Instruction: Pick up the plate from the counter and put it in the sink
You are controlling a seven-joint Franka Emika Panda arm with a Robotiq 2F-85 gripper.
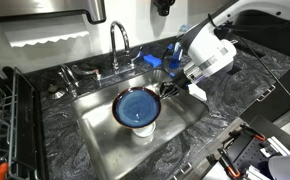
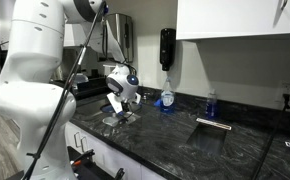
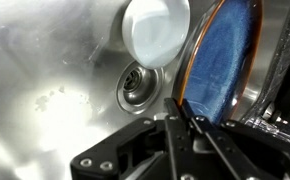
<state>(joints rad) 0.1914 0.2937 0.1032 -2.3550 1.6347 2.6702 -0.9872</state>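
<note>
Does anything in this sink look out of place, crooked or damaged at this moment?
A small white round bowl lies in the stainless-steel sink by the drain, partly under the round glossy blue plate that the gripper holds by its rim. The plate might land on it crookedly. No spill or damage shows.

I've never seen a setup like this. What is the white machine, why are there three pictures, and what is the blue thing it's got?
The white machine is a robot arm, steered by a person. At its tip is a pincer, shut on the rim of a round blue plate, which it holds over a steel sink. Two pictures come from cameras standing in the room. The third comes from a camera on the arm's wrist, looking past the pincer at the plate, a small white bowl and the drain. Around the sink lies a dark marbled counter, with a faucet behind the basin.
</note>
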